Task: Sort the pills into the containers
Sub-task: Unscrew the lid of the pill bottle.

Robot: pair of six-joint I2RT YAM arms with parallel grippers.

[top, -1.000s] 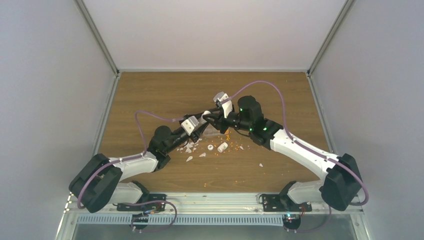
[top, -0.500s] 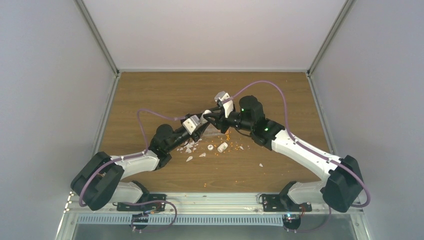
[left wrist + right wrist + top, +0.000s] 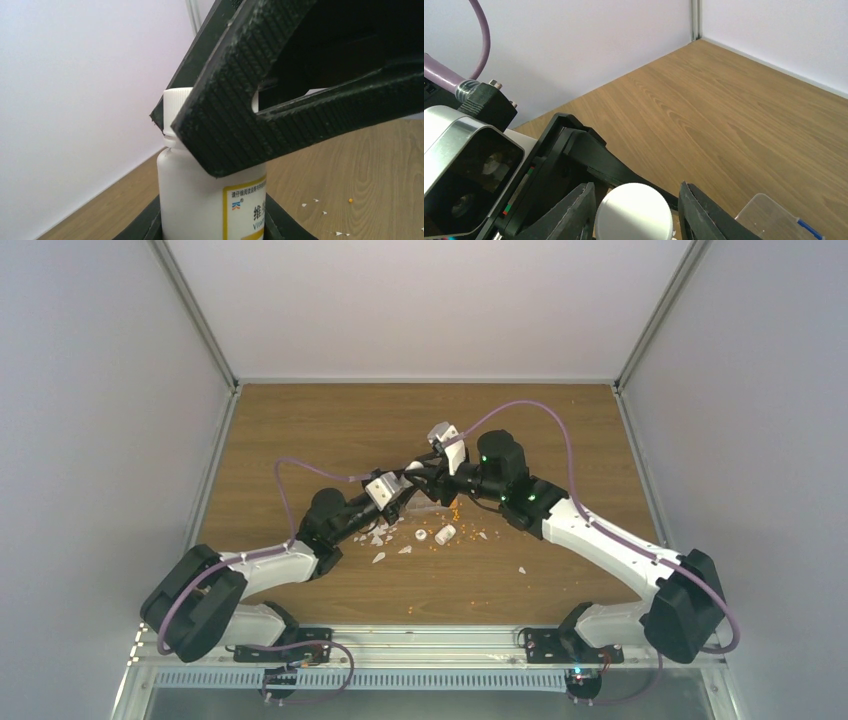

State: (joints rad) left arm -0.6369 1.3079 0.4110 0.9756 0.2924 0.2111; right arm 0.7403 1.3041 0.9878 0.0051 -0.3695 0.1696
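A white bottle [image 3: 195,200] with a yellow-edged label stands upright between my left gripper's [image 3: 212,227] jaws, which press against its sides. Its white cap [image 3: 634,212] sits between the fingers of my right gripper [image 3: 636,205], which is open; the right finger stands clear of the cap. Both grippers meet over the middle of the table [image 3: 412,478]. Tiny orange pills [image 3: 447,511] lie scattered on the wood below them. A corner of the clear container [image 3: 769,215] shows at the lower right of the right wrist view.
White flakes [image 3: 378,538], a small white vial [image 3: 446,533] and a loose cap [image 3: 421,536] lie just in front of the grippers. More orange grains [image 3: 440,608] dot the near table. White walls enclose the table on three sides.
My right gripper has opened around the bottle's cap. My left gripper's jaws have narrowed onto the bottle. Both arms have barely shifted.
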